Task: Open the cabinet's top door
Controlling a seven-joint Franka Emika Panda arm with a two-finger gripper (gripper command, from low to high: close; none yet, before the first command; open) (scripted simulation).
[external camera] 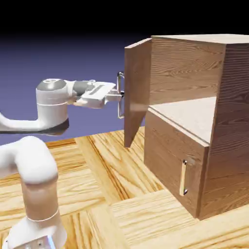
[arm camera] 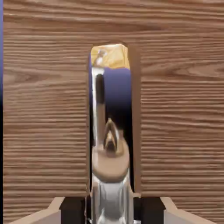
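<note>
Brown wood with wavy lines makes up the top door [external camera: 136, 92], and it is already swung well out from the cabinet [external camera: 194, 121]. It sticks out toward the robot like an open book cover, hinged on its far side, and the space behind it shows a pale wooden shelf. The cabinet sits at the right side of the table [external camera: 107, 185], which is made of light wood planks.

On the door's front is a long shiny handle [external camera: 120, 95]. The gripper [external camera: 119, 94] is clenched tight on this handle. In the hand view the handle [arm camera: 110, 144] fills the middle like a mirror, with the door's wood [arm camera: 43, 122] all around it, and the two finger tips squeeze it from both sides at the bottom.

The white arm [external camera: 53, 102] reaches in flat from the left, and its lower part rises near the table's front left corner.

Below the top door is the lower door [external camera: 172, 155]. It is shut, and its short handle [external camera: 183, 177] is untouched.

I think the pulling step is almost done, because the door stands far open. Next, the arm may need to pull a bit more along a round path, so the handle does not slip or twist in the claw. After that the claw can let go and back away without bumping the door.
</note>
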